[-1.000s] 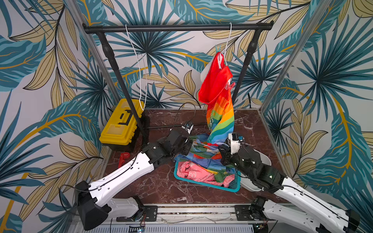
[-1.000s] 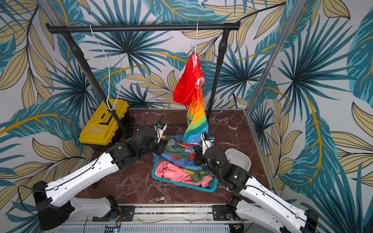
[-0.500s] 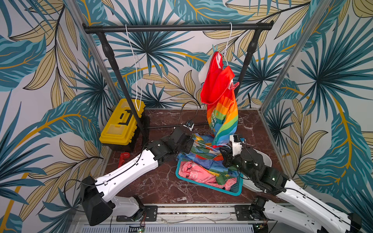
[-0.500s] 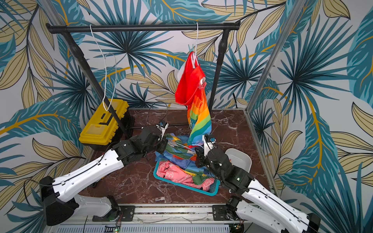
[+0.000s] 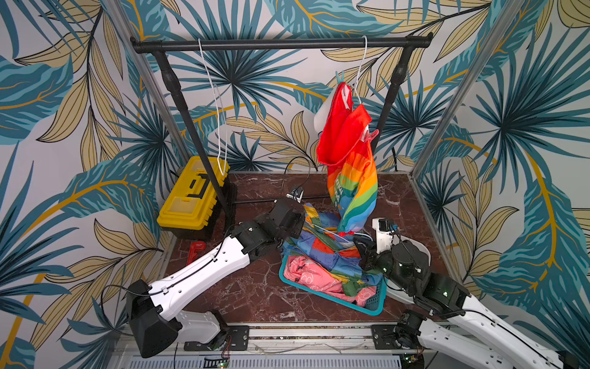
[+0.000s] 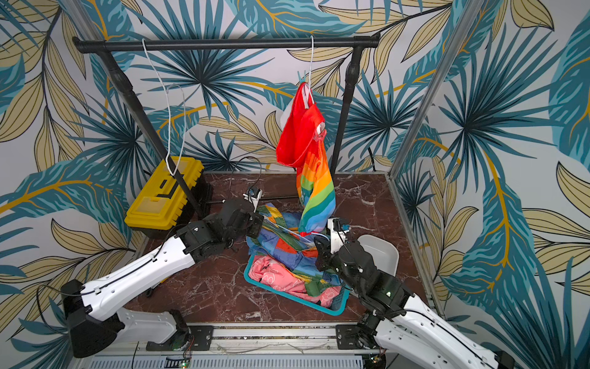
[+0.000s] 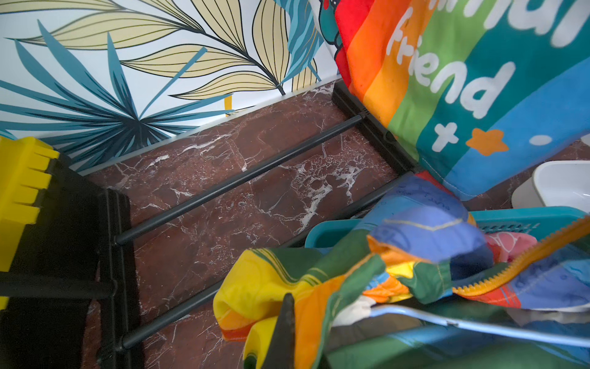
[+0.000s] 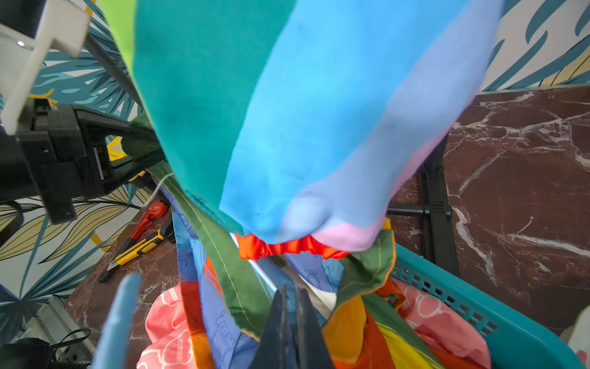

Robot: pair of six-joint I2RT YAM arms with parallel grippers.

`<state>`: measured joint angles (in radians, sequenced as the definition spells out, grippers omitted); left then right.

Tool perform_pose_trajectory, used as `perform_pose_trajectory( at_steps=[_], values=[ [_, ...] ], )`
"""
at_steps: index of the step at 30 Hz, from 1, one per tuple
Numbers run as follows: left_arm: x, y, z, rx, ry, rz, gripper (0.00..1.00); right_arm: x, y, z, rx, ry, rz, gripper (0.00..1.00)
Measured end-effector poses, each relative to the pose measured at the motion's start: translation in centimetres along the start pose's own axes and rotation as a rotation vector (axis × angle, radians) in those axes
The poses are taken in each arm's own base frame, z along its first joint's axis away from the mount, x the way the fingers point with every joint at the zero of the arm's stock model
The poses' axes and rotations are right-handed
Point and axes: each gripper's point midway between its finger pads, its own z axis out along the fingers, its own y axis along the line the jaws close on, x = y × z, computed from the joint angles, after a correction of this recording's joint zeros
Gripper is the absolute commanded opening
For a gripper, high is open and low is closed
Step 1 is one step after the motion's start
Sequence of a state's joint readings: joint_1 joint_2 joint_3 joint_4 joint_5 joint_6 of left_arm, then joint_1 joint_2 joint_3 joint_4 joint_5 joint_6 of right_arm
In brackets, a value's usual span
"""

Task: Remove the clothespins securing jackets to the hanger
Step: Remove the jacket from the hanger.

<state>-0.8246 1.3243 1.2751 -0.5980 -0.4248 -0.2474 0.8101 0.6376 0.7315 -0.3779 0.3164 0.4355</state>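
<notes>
Our left pincer is clamped on the green hem of the patchwork jacket. Our right pincer is closed, on what we cannot tell. A teal peg stands upright atop the hanging red-hooded jacket, below the rail. The basket holds the pink jacket and part of the patchwork one.

the dark red marble tabletop carries a yellow toolbox, red wrench, yellow utility knife, teal basket, white tub and black rack base bars.
</notes>
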Motion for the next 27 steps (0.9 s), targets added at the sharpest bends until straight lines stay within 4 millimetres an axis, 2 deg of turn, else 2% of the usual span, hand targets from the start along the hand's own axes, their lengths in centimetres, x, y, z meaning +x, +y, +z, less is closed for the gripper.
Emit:
perform_pose_trajectory(
  at_steps=[8,13,15,20,27],
  values=[
    [0.0,0.4,-0.1,0.039,-0.005,-0.069,0.00,-0.2,-1.3,-1.8,-0.008,-0.037,0.088,0.00],
    [1.5,2.6,0.9,-0.016,0.046,-0.105,0.00,-1.2,-1.4,-3.2,-0.039,-0.085,0.135,0.00],
    [1.6,2.6,0.9,-0.013,0.052,-0.113,0.00,-1.1,-1.3,-3.2,-0.046,-0.079,0.138,0.00],
    [2.0,1.9,1.0,0.051,0.079,-0.126,0.00,-1.1,-1.5,-3.1,-0.038,-0.082,0.139,0.00],
    [3.1,-0.5,0.8,0.189,0.116,-0.128,0.00,-1.8,-3.0,-2.0,0.079,-0.085,0.134,0.00]
  ],
)
